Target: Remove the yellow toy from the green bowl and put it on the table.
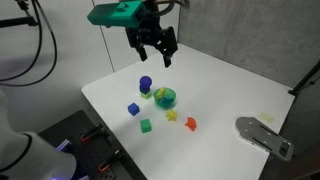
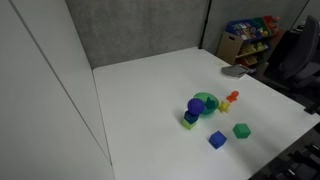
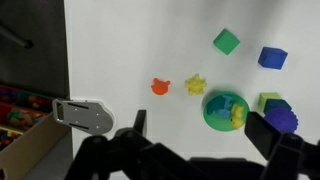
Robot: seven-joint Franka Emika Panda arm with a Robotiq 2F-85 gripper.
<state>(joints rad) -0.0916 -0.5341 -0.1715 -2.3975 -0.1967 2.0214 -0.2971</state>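
Note:
The green bowl (image 3: pixel 218 100) sits on the white table (image 3: pixel 130 50), and it shows in both exterior views (image 1: pixel 166 98) (image 2: pixel 207 101). The pale yellow toy (image 3: pixel 238 116) lies inside the bowl against its rim, beside a blue piece. My gripper (image 1: pixel 153 47) is open and empty, high above the table and behind the bowl. In the wrist view its two fingers (image 3: pixel 200 122) straddle the lower part of the picture, with the bowl between them and far below.
Round the bowl stand a purple ball (image 1: pixel 145 84) on a dark blue block on a green block, a blue cube (image 1: pixel 133 109), a green cube (image 1: pixel 146 125), a yellow-orange star piece (image 3: pixel 195 85) and a red toy (image 3: pixel 160 87). A grey metal plate (image 1: pixel 262 135) lies at the table edge.

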